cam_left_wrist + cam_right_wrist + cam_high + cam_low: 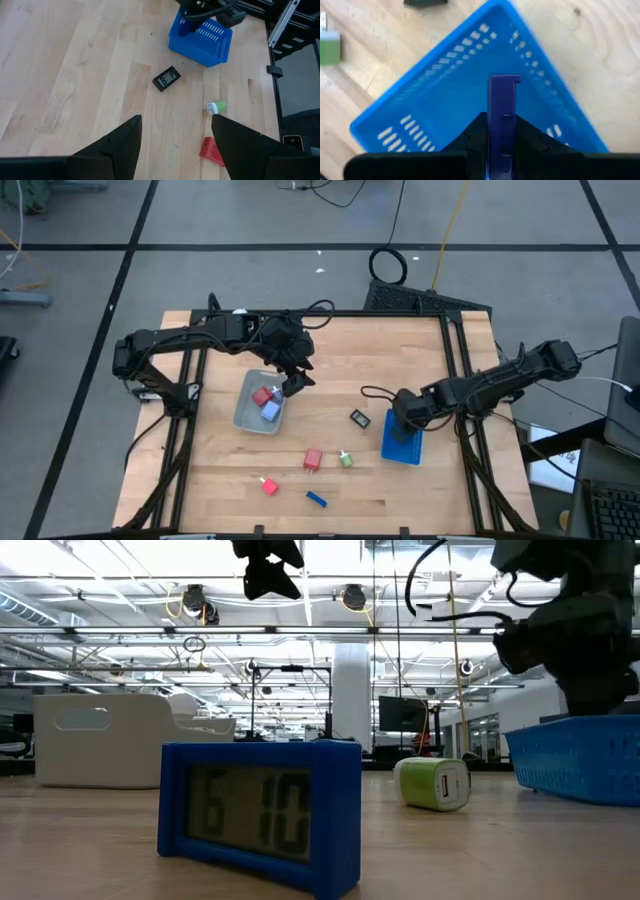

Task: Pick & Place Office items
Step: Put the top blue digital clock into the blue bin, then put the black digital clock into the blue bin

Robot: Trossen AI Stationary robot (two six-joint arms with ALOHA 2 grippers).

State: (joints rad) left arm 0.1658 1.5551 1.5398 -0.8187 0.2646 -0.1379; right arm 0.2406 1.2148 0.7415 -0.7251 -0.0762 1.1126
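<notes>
Jaws of the right gripper [499, 137] are clamped on a purple clip [503, 110], held upright right over the blue tray [445, 95]; in the high view that gripper [405, 423] sits at centre right of the frame, above the tray [402, 445]. Jaws of the left gripper [175, 145] stand wide apart with nothing between them; in the high view this gripper [292, 383] hangs left of centre, over the right edge of the grey tray [245, 412].

Inside the grey tray lie a red block [262, 395] and a lavender block [271, 410], touching each other. On the bare table [430, 500], between the two trays, rests a small black clock [360, 418], lying flat with its display up. Below it in the high view, a red charger plug and a green charger plug [346, 459] lie near each other. Further toward the bottom of the frame are a small red piece with a yellow tip [268, 485] and a blue clock [316, 499]. In the low view the blue clock [262, 812] stands in the foreground at lower left, the green plug [433, 783] behind it.
</notes>
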